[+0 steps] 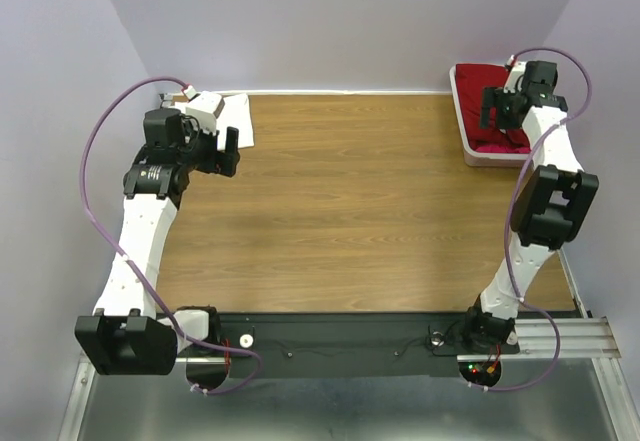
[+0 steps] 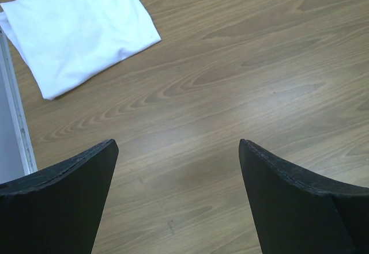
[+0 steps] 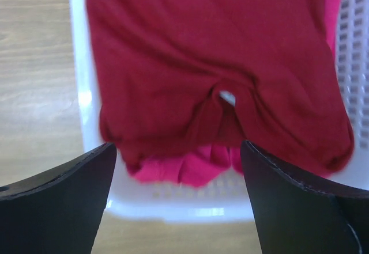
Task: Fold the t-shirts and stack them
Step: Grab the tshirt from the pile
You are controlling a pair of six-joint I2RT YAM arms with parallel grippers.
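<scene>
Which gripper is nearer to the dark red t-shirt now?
Right. The right gripper hangs above the dark red t-shirt in the basket; the left gripper is across the table, beside the folded white t-shirt.

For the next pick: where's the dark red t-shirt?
The dark red t-shirt lies in the white basket, far right in the top view, beneath the right gripper.

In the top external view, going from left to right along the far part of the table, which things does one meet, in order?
In order: folded white t-shirt → wooden table → left wall of the white basket → dark red t-shirt lying in it.
</scene>
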